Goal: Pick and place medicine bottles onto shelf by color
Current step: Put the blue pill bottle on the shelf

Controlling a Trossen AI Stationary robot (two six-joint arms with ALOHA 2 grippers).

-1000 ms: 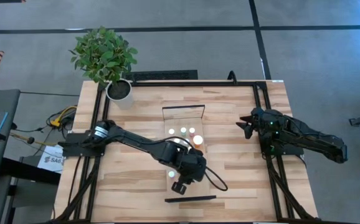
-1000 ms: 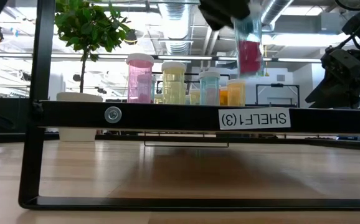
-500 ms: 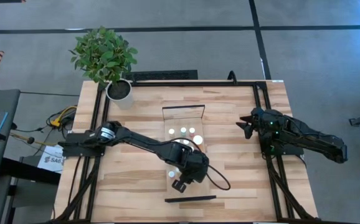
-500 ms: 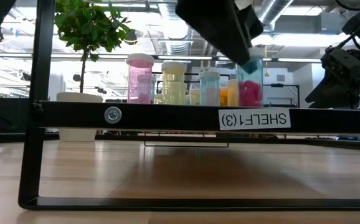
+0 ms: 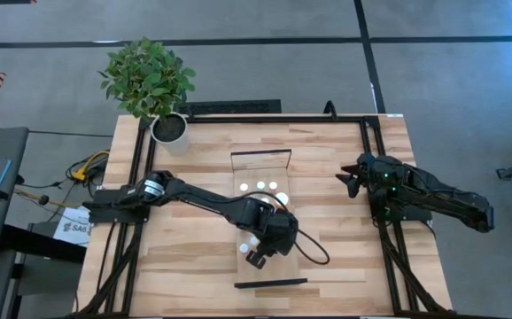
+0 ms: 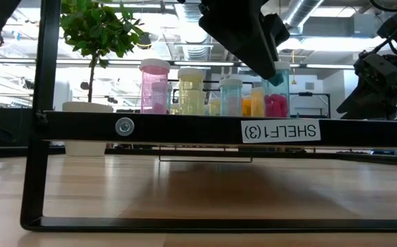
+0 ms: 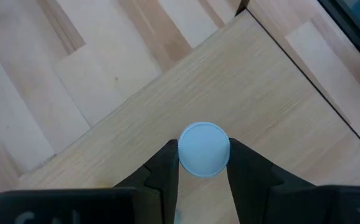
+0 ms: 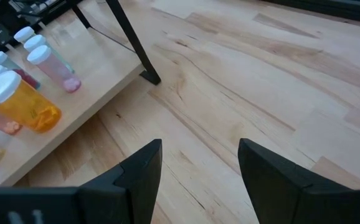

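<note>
My left gripper [image 5: 256,245] [image 6: 274,68] is over the near part of the shelf [image 5: 265,168], a pale wood panel with black end frames [image 6: 185,128]. It is shut on a small medicine bottle [image 6: 275,104] with pink contents and a light blue cap [image 7: 203,148]. Other bottles stand in a group on the panel: pink [image 6: 154,86], yellow [image 6: 191,89], clear blue [image 6: 231,96] and orange [image 6: 246,104]. My right gripper [image 5: 346,180] [image 8: 198,168] waits open at the table's right side, beside the shelf [image 8: 99,93] and a large orange bottle [image 8: 24,102]. My left gripper pinches the bottle's light blue cap [image 7: 186,149] between its two fingers, one on each side. The fingers [image 7: 164,165] come from above, slanting steeply down. The bottle hangs upright among the others. The shelf's front bar hides its foot, so whether it stands on the panel cannot be told.
A potted plant [image 5: 154,80] in a white pot [image 5: 169,128] stands at the table's far left corner. Black rails [image 5: 376,177] run along the table's sides. Bare shelf panel [image 7: 248,81] lies around the held bottle.
My left gripper has gone down toward the shelf with the bottle. The bottle was higher and tilted a second ago. It is now upright, with its body level with the other bottles.
</note>
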